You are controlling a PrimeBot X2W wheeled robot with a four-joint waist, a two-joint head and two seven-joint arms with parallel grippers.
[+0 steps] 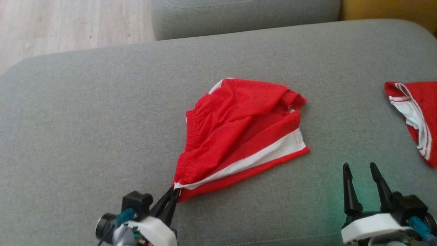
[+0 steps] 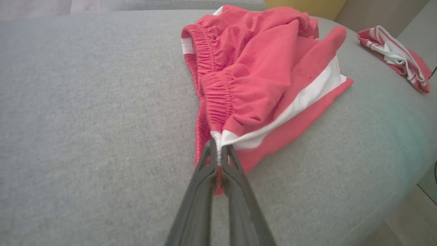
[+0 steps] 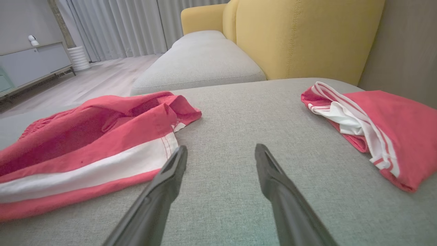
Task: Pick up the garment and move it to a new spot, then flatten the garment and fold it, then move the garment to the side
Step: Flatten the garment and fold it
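The shorts point(image 1: 239, 133) lie crumpled in the centre of the head view on the grey cushion point(image 1: 85, 119), red with a white stripe. At lower left, the left gripper point(image 1: 174, 193) is pinched tight on the shorts' near corner, at the waistband's white end. At lower right, the right gripper point(image 1: 360, 166) stands spread above bare cushion, apart from the shorts. A second garment point(image 1: 414, 112), red and white, lies at the right edge, well apart.

A grey cushion point(image 1: 85, 112) carries crumpled red shorts point(image 1: 239, 130) centrally and a red-and-white garment point(image 1: 416, 116) at right.
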